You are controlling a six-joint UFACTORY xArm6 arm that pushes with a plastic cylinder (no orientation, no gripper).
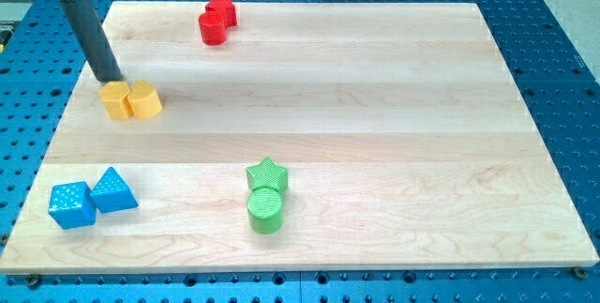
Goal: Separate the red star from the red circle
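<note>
Approach step, judged: rod tip (110, 80) is seen just above the yellow blocks (131, 100) on the wooden surface (375, 106). No fingers fitted. Further up, red plastic circle (213, 28) touches red star (222, 8); a wedge between them is needed.

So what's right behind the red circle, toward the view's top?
The red star sits directly behind the red circle, touching it. The circle covers the star's lower edge. My tip is far off, beside the yellow blocks.

My tip (110, 79) sits touching the yellow blocks (131, 100); open board runs from here to the red star (221, 8) and red circle (213, 28), nothing between.
</note>
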